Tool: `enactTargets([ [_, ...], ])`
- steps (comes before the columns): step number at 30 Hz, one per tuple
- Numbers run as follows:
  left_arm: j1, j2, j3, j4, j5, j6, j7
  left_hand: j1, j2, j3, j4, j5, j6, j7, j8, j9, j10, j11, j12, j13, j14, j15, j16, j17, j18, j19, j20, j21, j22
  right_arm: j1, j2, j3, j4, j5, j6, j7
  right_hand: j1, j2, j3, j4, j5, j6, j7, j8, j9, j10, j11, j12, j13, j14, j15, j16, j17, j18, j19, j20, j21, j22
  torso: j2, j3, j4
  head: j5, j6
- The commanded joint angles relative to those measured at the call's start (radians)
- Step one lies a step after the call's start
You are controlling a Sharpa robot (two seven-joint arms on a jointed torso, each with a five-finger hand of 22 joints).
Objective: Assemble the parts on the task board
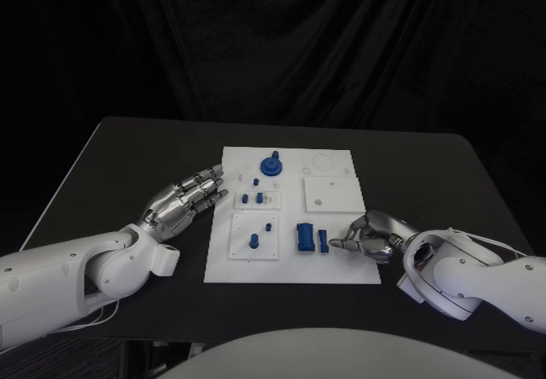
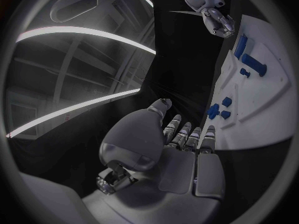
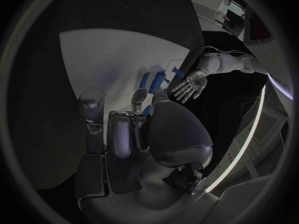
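The black table [image 1: 114,158] fills most of what I see, and the white task board [image 1: 342,264] lies flat in its middle, a long rectangle whose long axis runs away from the robot toward the far edge. Smaller raised white plates sit on the board: one square plate [image 1: 334,193] on the right half, and two more on the left half, one behind the other.

The left hand [image 1: 182,201] hovers just beside the board's left edge, palm flat and fingers stretched out and apart toward the board, holding nothing. From its own wrist camera the fingers [image 2: 187,134] lie straight and side by side, pointing at the board's edge.

The right hand [image 1: 373,235] sits at the board's near right edge, its fingers curled inward near the blue parts there; I cannot tell whether it actually pinches anything.

Of the parts, the largest is a round blue knob [image 1: 272,165] with a short stem standing upright near the board's far end. Next comes a blue block [image 1: 305,237] near the right hand, its long axis running near to far, with a thinner blue bar [image 1: 323,241] just beside it, aligned the same way. Small blue pegs [image 1: 255,238] stand on the left plates.
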Motion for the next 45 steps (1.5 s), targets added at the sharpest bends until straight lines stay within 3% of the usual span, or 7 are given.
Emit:
enactTargets([
  [1, 0.002, -0.008, 0.001, 0.017, 0.003, -0.027, 0.103, 0.011, 0.000, 0.006, 0.000, 0.005, 0.005, 0.005, -0.001, 0.000, -0.001, 0.003, 0.004, 0.000, 0.000, 0.001, 0.001, 0.000, 0.010, -0.001, 0.006, 0.005, -0.001, 0.029, -0.018, 0.001, 0.011, 0.044, -0.144, 0.138, 0.012, 0.016, -0.001, 0.001, 0.049, -0.022, 0.013, -0.051, -0.043, 0.104, 0.014, 0.003, 0.263, 0.039, 0.010, -0.070, 0.070, 0.018, -0.073, 0.011, -0.143, 0.063, -0.001, 0.0010, -0.0026, 0.003, 0.000],
  [14, 0.101, 0.050, 0.001, -0.023, 0.002, -0.052, 0.051, 0.008, -0.004, 0.015, 0.032, -0.012, 0.012, 0.030, -0.003, 0.000, -0.018, -0.034, -0.003, -0.002, -0.005, -0.024, -0.003, -0.002, 0.019, -0.003, -0.012, 0.004, -0.005, 0.154, -0.005, 0.001, -0.080, 0.555, -0.109, 0.543, 0.115, 0.061, 0.018, 0.001, 0.219, -0.055, 0.115, -0.291, -0.383, -0.585, 0.122, -0.656, -0.552, -0.399, 0.131, -0.788, -0.760, 0.048, -0.332, 0.126, -0.685, -0.195, -0.036, 0.0011, -0.0049, -0.006, 0.000],
  [21, 0.112, 0.130, 0.001, -0.104, 0.003, -0.011, 0.062, 0.002, -0.007, 0.010, 0.073, -0.039, -0.047, -0.018, -0.013, -0.006, -0.032, -0.032, -0.014, -0.005, -0.008, -0.038, -0.007, -0.004, 0.005, -0.006, -0.039, 0.001, -0.010, 0.126, 0.053, 0.001, -0.190, 0.732, 0.082, 0.719, 0.081, 0.079, -0.007, 0.006, 0.192, -0.264, 0.278, -0.503, -0.660, -0.996, 0.337, -1.091, -0.932, -0.886, 0.362, -1.162, -1.061, -0.027, -0.814, 0.284, -0.914, -0.492, -0.068, 0.0029, -0.0112, -0.007, 0.000],
  [24, 0.110, 0.150, 0.001, -0.124, 0.003, -0.001, 0.066, 0.003, -0.009, 0.001, 0.100, -0.050, -0.070, -0.040, -0.016, -0.008, -0.039, -0.034, -0.021, -0.007, -0.008, -0.036, -0.007, -0.004, 0.000, -0.007, -0.043, 0.001, -0.011, 0.109, 0.060, 0.001, -0.218, 0.767, 0.126, 0.791, 0.070, 0.078, -0.028, 0.005, 0.180, -0.311, 0.254, -0.538, -0.718, -1.093, 0.358, -1.131, -0.988, -0.989, 0.394, -1.191, -1.100, -0.043, -1.001, 0.302, -0.924, -0.687, -0.081, 0.0032, -0.0116, -0.003, 0.000],
  [27, 0.107, 0.163, 0.001, -0.144, 0.000, 0.006, 0.071, 0.008, -0.012, -0.005, 0.117, -0.053, -0.087, -0.062, -0.018, -0.010, -0.044, -0.038, -0.026, -0.008, -0.008, -0.029, -0.007, -0.004, -0.005, -0.007, -0.040, 0.001, -0.011, 0.096, 0.067, 0.001, -0.250, 0.801, 0.157, 0.865, 0.035, 0.070, -0.069, 0.007, 0.130, -0.560, 0.093, -0.641, -0.858, -1.323, 0.310, -1.266, -1.096, -1.251, 0.405, -1.315, -1.183, -0.063, -1.210, 0.302, -0.946, -0.968, -0.097, 0.0033, -0.0144, -0.004, 0.000],
  [33, 0.098, 0.192, 0.001, -0.190, -0.042, 0.005, 0.102, 0.014, -0.015, -0.019, 0.151, -0.058, -0.101, -0.091, -0.019, -0.011, -0.049, -0.046, -0.032, -0.009, -0.008, -0.022, -0.007, -0.004, -0.008, -0.008, -0.036, 0.000, -0.013, 0.065, 0.072, 0.001, -0.295, 0.871, 0.197, 0.990, 0.014, 0.049, -0.088, 0.006, 0.075, -0.775, -0.052, -0.707, -1.013, -1.427, 0.205, -1.350, -1.210, -1.411, 0.344, -1.400, -1.261, -0.063, -1.279, 0.306, -0.953, -1.090, -0.122, 0.0056, -0.0242, 0.001, 0.000],
  [45, 0.050, 0.220, 0.001, -0.239, -0.116, -0.008, 0.138, 0.034, -0.021, -0.045, 0.198, -0.059, -0.124, -0.128, -0.021, -0.014, -0.059, -0.073, -0.047, -0.013, -0.008, -0.029, -0.007, -0.004, -0.006, -0.011, -0.041, -0.002, -0.017, 0.024, 0.085, 0.001, -0.342, 0.892, 0.209, 1.076, 0.012, 0.016, -0.051, 0.006, 0.044, -0.857, -0.134, -0.719, -1.070, -1.459, 0.156, -1.417, -1.276, -1.453, 0.322, -1.449, -1.289, -0.059, -1.308, 0.306, -0.958, -1.163, -0.134, 0.0122, -0.0226, -0.009, 0.000],
])
